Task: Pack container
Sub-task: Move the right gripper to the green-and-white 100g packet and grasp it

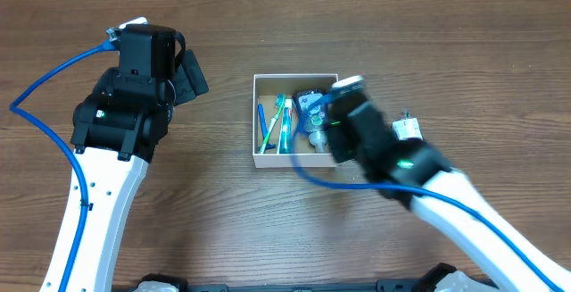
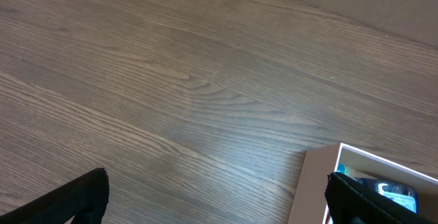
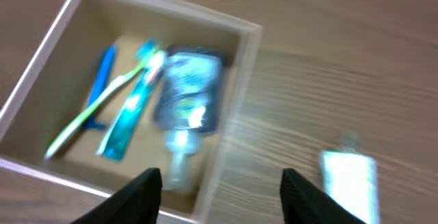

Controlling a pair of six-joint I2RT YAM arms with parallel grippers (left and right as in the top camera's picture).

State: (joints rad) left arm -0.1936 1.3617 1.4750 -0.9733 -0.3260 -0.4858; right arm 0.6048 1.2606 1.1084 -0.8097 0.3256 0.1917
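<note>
The right gripper (image 3: pixel 220 177) has its fingers (image 3: pixel 142 195) apart, with nothing between them. In the right wrist view both fingers show at the lower edge of the frame, the left one above the near wall of the container (image 3: pixel 171 6), the right one above the table. This view is blurred.

The container is a small, square, shallow box, open at the top. Its walls and rim are white and its inside floor is brown. In the overhead view it sits flat on the table (image 1: pixel 223 221), just above the centre of the frame, with the right gripper over its right-hand part. In the left wrist view only one corner shows, at the lower right of the frame.

Contents, from left to right in the overhead view:
- a blue razor
- a green toothbrush (image 1: pixel 275 118)
- a teal tube (image 1: pixel 285 131)
- a bottle (image 1: pixel 312 112) with a blue label, nearest the right-hand wall

All four lie on the brown floor, roughly parallel.

A small bottle with a white label (image 1: pixel 409 129) lies on the table to the right of the container, apart from it and close beside the right arm.

The left gripper (image 2: pixel 217 177) has its fingers wide apart, with nothing between them, over the wood-grain table. In the overhead view the left arm stands at the left of the frame, apart from the container.
</note>
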